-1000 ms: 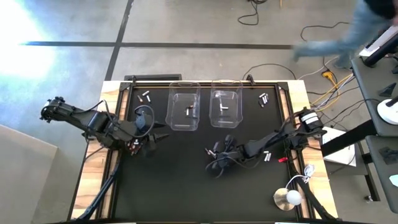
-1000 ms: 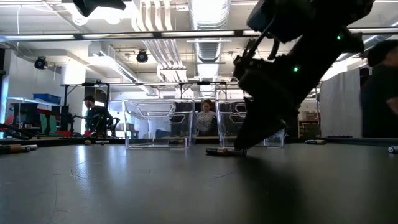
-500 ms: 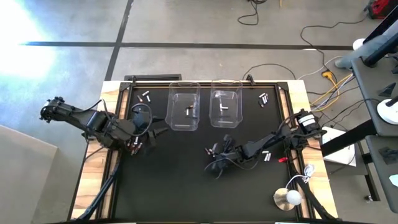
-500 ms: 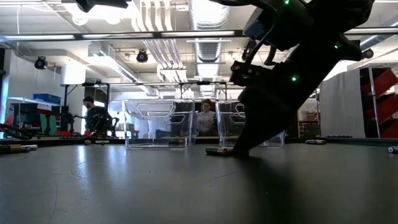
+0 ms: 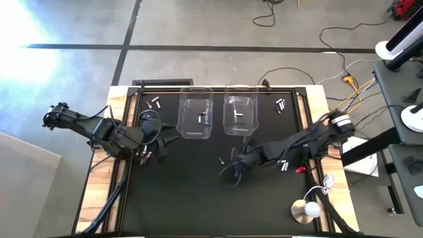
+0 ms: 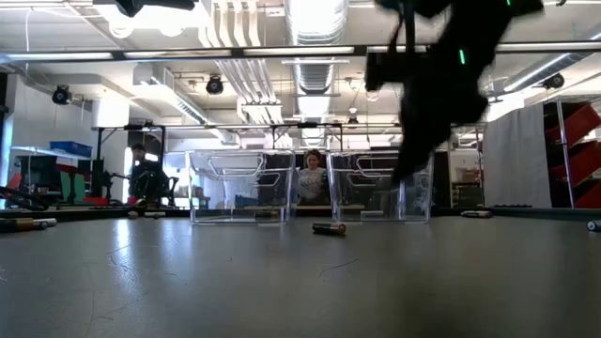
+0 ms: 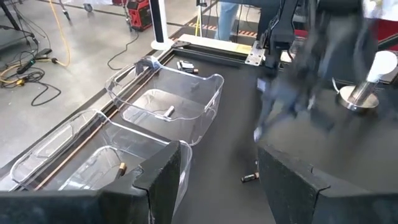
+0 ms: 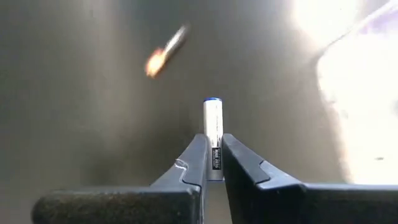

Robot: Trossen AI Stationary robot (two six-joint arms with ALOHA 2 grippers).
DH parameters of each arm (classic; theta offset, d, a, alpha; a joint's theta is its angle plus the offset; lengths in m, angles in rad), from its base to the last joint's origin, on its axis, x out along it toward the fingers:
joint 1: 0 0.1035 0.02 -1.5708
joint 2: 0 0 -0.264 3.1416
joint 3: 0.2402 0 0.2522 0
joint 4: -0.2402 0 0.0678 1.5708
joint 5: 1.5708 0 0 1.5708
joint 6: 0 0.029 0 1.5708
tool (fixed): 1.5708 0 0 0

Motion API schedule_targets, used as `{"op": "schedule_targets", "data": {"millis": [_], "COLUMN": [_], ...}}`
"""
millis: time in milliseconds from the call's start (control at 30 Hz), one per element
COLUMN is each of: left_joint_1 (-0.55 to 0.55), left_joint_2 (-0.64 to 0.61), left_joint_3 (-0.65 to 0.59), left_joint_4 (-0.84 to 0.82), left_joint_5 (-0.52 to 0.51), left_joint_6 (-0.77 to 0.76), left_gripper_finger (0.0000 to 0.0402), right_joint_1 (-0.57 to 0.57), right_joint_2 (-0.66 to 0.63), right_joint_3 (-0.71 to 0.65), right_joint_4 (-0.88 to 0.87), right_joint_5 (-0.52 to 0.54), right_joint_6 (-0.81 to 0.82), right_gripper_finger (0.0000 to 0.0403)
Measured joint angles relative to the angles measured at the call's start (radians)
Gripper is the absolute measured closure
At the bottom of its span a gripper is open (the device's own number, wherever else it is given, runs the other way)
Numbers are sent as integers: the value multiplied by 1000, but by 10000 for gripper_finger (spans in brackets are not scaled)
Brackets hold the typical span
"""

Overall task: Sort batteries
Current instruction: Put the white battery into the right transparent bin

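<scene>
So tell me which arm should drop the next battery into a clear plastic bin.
Right. Its gripper is shut on a silvery-white cylindrical battery, lifted off the black mat beside the right-hand clear plastic bin. The left gripper is open, holding nothing.

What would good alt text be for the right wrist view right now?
The right gripper holds a silvery-white battery with a blue tip between its jaws, above the dark table. A blurred copper-tipped battery lies on the table beyond it.
</scene>
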Motion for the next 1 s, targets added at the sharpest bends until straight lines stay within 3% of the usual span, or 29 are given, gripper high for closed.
{"op": "schedule_targets", "data": {"millis": [233,367,667,867,1000], "left_joint_1": [0,-2,-57,-70,-72], "left_joint_2": [8,12,14,14,15], "left_joint_3": [0,-1,-1,-2,-2], "left_joint_4": [3,2,-45,-102,-162], "left_joint_5": [-1,0,6,6,6], "left_joint_6": [1,-33,-157,-252,-322], "left_gripper_finger": [212,212,212,212,212], "right_joint_1": [-124,-254,-513,-635,-697], "right_joint_2": [-125,-126,58,199,274], "right_joint_3": [202,266,409,450,470], "right_joint_4": [-159,-197,-418,-440,-447], "right_joint_5": [0,-63,-289,-439,-460], "right_joint_6": [-208,-325,-474,-557,-584], "right_gripper_finger": [375,375,375,374,374]}}
